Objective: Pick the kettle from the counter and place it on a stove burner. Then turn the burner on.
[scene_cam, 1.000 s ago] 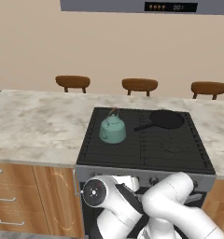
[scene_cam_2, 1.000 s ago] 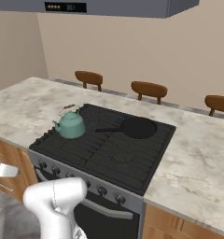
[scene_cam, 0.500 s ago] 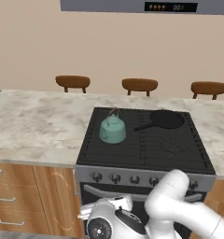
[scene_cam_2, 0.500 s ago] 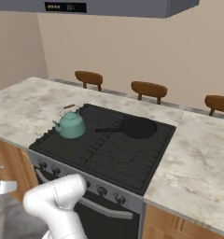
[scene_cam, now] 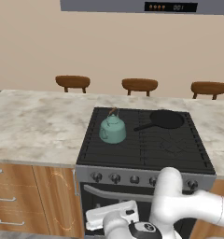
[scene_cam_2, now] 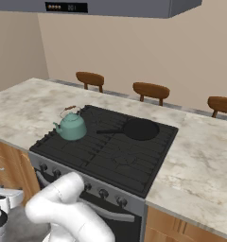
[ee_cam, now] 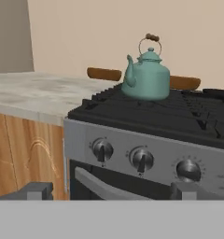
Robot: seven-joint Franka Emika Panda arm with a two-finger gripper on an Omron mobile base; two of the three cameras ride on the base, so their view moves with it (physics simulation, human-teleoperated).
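Your kettle [ee_cam: 147, 76] sat upright on the burner [scene_cam: 110, 140] at the stove's ten o'clock corner, off the counter [scene_cam: 37, 126]. The gripper [ee_cam: 109, 190] hung low before the knobs [ee_cam: 102, 150], jaws wide apart and empty. The pan [scene_cam: 166, 119] lay at one o'clock; in the hand view the picture's right edge cut it off.

Home kitchen — black range [scene_cam: 146, 140], marbled counter [scene_cam: 34, 126], wooden cabinets [scene_cam: 25, 196], hood [scene_cam_2: 110, 7] overhead
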